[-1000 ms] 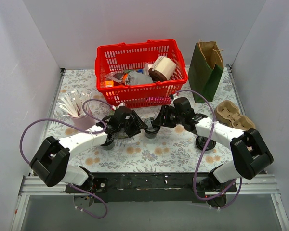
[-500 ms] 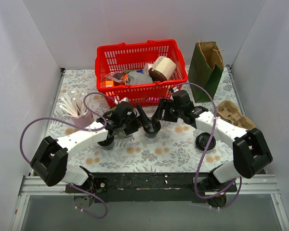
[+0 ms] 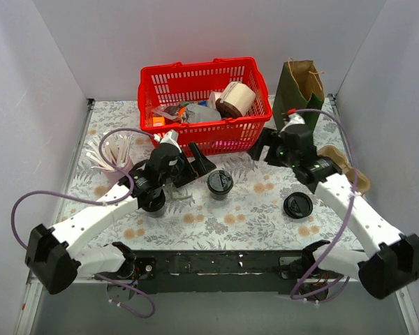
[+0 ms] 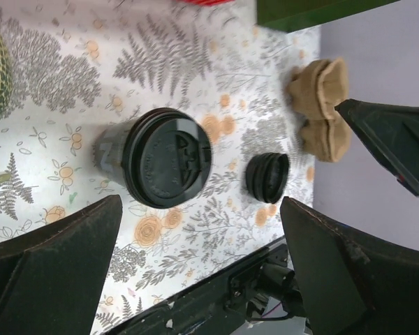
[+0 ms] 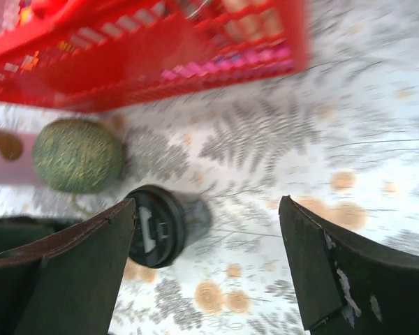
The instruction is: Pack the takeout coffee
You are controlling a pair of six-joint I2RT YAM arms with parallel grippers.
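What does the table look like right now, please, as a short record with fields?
Coffee: small black disposable cup with black sip lid, upright on the floral tablecloth, unheld
Left gripper: fingers open, left of the cup, not touching
Right gripper: fingers open, beside the red plastic basket's right end
Loose lid: round black plastic lid, right of the cup
Bag: dark green paper bag, standing right of the basket

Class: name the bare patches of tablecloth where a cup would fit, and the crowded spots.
Bare cloth lies between the takeout coffee and the loose lid, and along the near edge before both. The far-left corner beside the red basket is free too. Crowded: around the green bag and cardboard tray.
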